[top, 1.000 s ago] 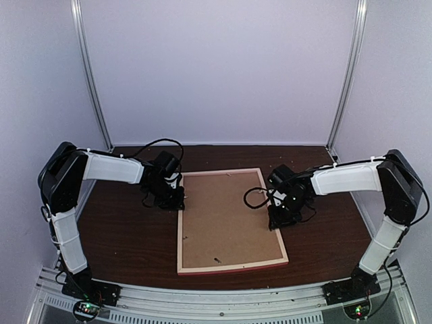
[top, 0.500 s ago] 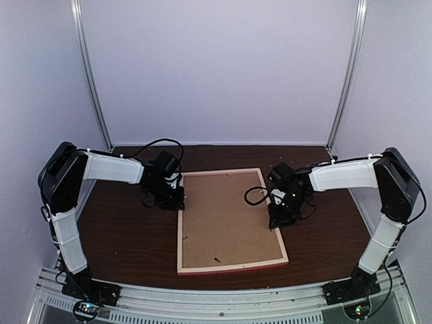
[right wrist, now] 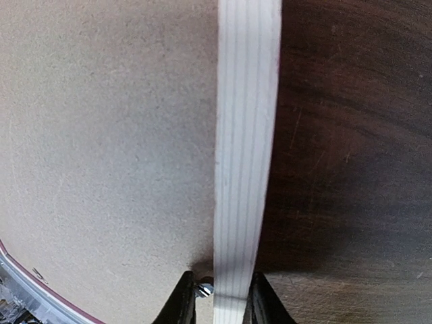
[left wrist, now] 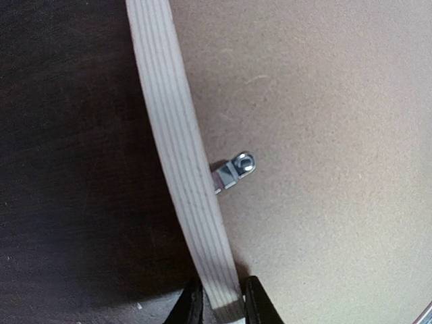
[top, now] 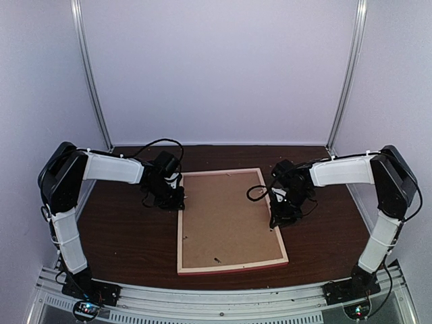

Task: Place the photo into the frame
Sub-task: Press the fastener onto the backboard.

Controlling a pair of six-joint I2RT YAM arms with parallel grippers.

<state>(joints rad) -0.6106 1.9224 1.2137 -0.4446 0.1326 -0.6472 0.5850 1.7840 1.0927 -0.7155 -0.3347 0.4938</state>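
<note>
Nearest to you, the frame (top: pixel 229 268) is lying flat and back-up on the dark brown worktop (top: pixel 128 236), sitting in the lower middle of the overhead view. Its pale wooden rails are enclosing the brown backing board (top: pixel 226 219), and a strip of pink is showing along the bottom edge.

A little further up, your right claw (top: pixel 278 219) is straddling the frame's right rail about halfway along. In the right wrist view the claw (right wrist: pixel 219 300) is standing only narrowly parted. One of its fingers (right wrist: pixel 260 304) is sitting against the worktop side of the rail. The other is standing just off the board side, with a small metal tab (right wrist: pixel 204 290) in the gap. You cannot tell whether it is actually pinching.

Further up again, your left claw (top: pixel 177 200) is sitting on the left rail close to the frame's upper left corner. In the left wrist view the claw (left wrist: pixel 221 307) is nearly closed, with its fingers (left wrist: pixel 191 307) pressing both sides of the rail. A silver clip (left wrist: pixel 236 169) is lying on the board just beside that rail.
</note>
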